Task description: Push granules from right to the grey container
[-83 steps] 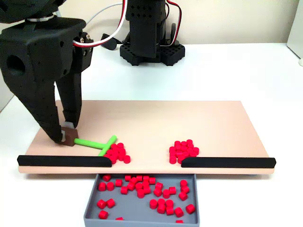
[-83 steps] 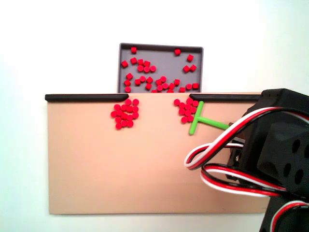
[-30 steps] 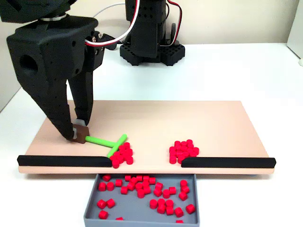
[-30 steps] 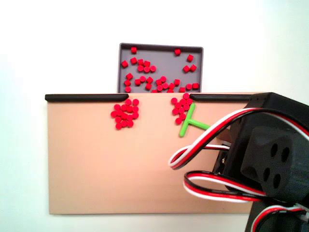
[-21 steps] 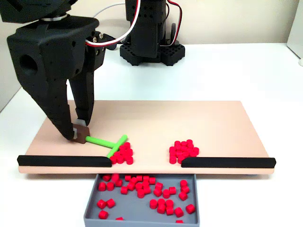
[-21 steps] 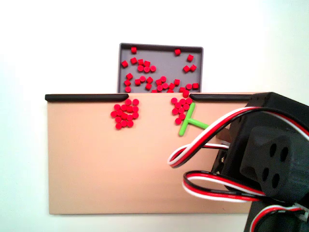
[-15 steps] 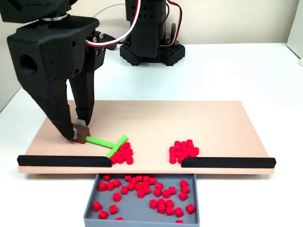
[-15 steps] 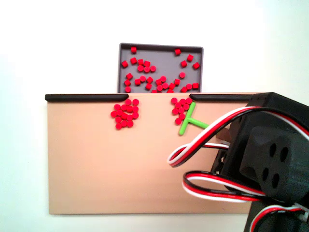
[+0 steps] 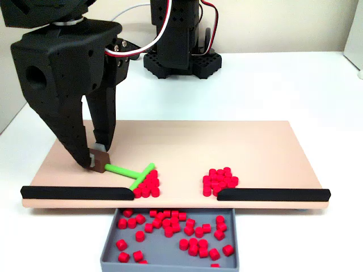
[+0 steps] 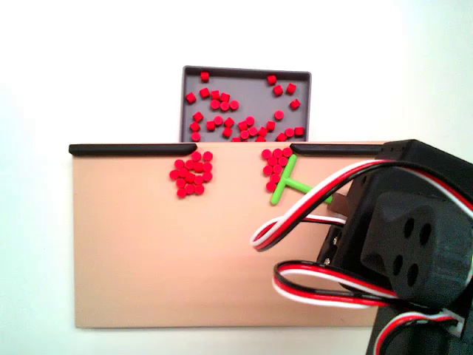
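Tool (image 9: 97, 160) is looking like matt black printed plastic, faint layer texture on the shells. Tan board (image 9: 238, 147) is reading as smooth matt sheet (wood or plastic, can't tell). Granules (image 9: 219, 181) are showing as bright red plastic, slight sheen. Grey container (image 10: 295, 129) is looking smooth matt plastic. Green stick (image 9: 129, 171) is looking plain plastic. Table (image 9: 295, 85) is reading smooth white.

Tan board (image 9: 238, 150) flat on white tabletop (image 9: 283, 85); two black strips (image 9: 272, 194) along its near edge, gap between them; green T-shaped stick (image 9: 133, 173) held in gripper over board's left part.
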